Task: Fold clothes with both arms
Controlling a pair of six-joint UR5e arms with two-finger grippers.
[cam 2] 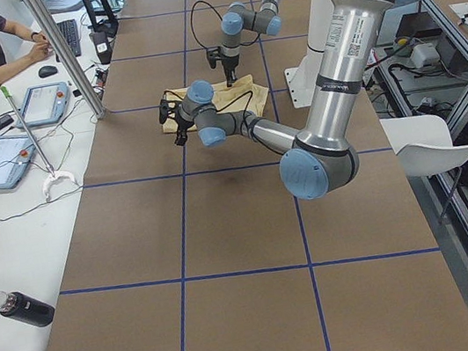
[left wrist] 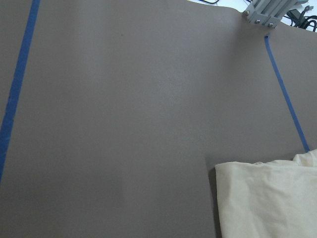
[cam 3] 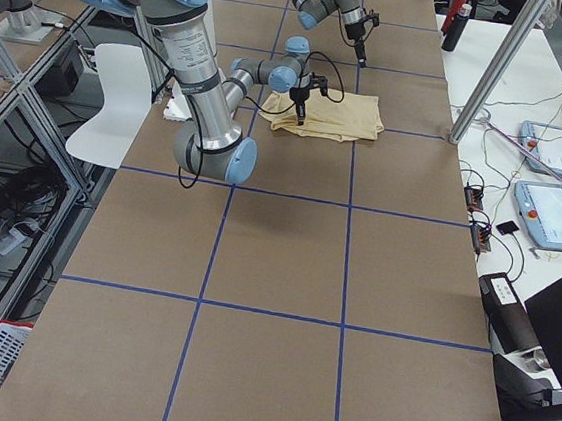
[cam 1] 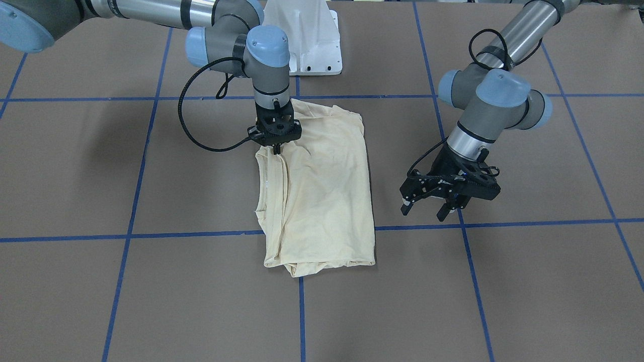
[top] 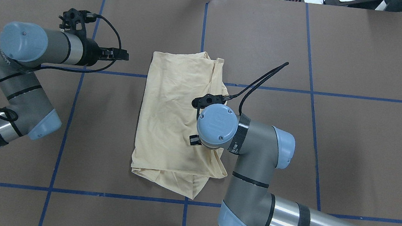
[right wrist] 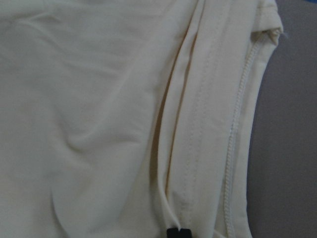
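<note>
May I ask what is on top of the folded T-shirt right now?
Only the right hand, its fingers together on a ridge of the T-shirt. Whatever lies between its folded layers is covered.

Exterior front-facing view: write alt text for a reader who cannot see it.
A folded cream T-shirt lies on a brown table gridded with blue tape. The robot's right tool, at the view's left, is closed on the shirt's edge; the left tool hangs open beside the shirt, empty.

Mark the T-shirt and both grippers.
T-shirt (cam 1: pixel 327 191): front-facing view, centre of the folded cloth.
right gripper (cam 1: pixel 276 149): front-facing view, closed fingertips on the cloth.
left gripper (cam 1: pixel 425 211): front-facing view, gap between open fingers.
</note>
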